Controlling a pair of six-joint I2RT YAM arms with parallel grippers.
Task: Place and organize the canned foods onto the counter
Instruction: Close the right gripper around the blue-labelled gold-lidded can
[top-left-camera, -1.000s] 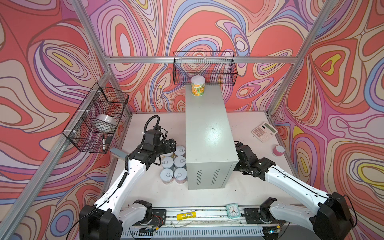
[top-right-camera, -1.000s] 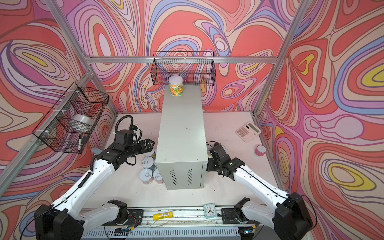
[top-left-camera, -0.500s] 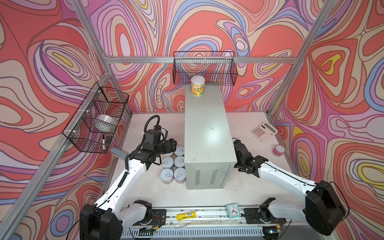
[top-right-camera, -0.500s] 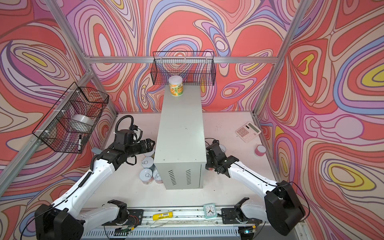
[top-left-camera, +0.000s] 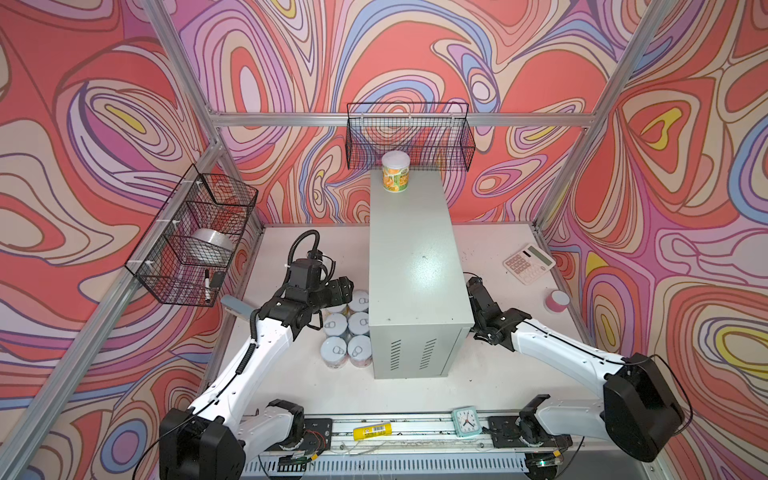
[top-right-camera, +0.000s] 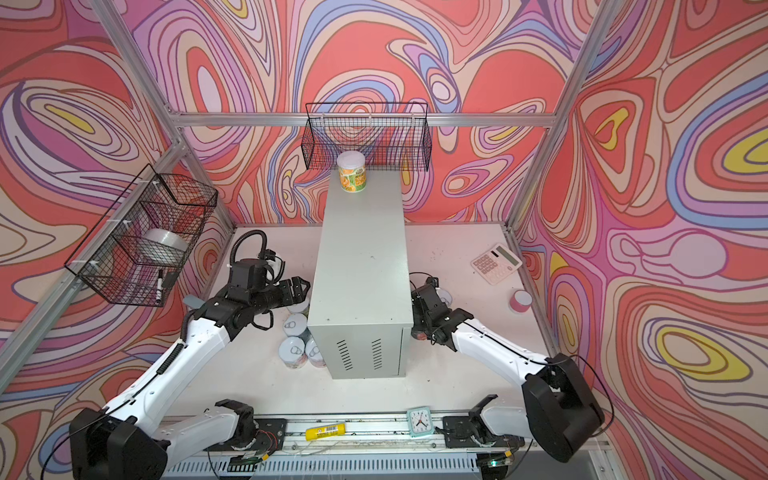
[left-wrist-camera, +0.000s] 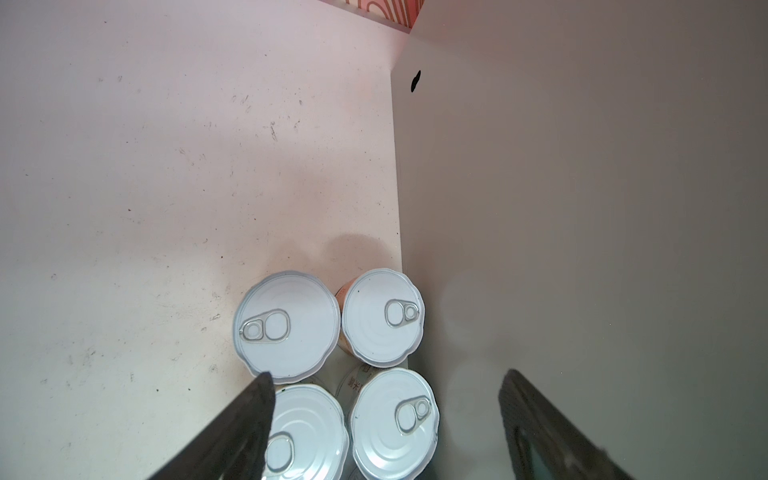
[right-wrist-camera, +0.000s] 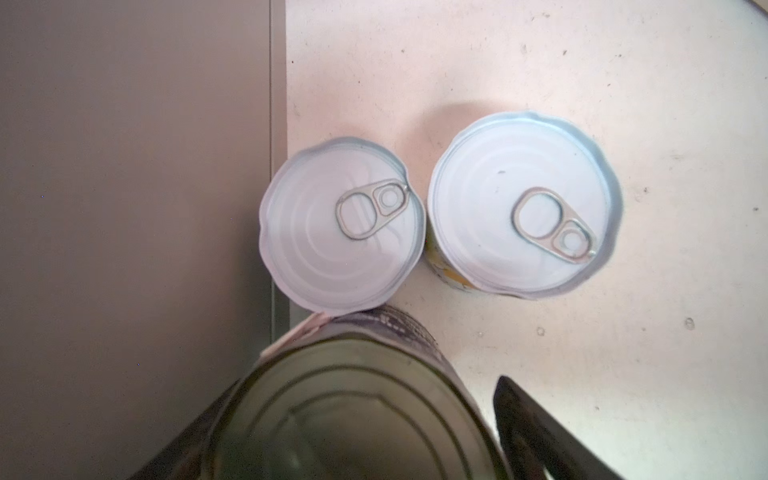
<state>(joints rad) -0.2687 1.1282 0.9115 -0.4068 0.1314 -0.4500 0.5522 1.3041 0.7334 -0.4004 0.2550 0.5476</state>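
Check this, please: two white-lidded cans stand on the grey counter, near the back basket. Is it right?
No. Only one white-lidded can stands on the grey counter, near the back basket, as both top views show.

In a top view the grey box (top-right-camera: 361, 270) hides part of the right pincer (top-right-camera: 428, 293) and most of the cans (top-right-camera: 445, 296) beside it. In the right wrist view a dark can (right-wrist-camera: 353, 415) is blurred, cut by the picture's bottom edge, and covers one finger; whether it is gripped is unclear. Can labels are unreadable.
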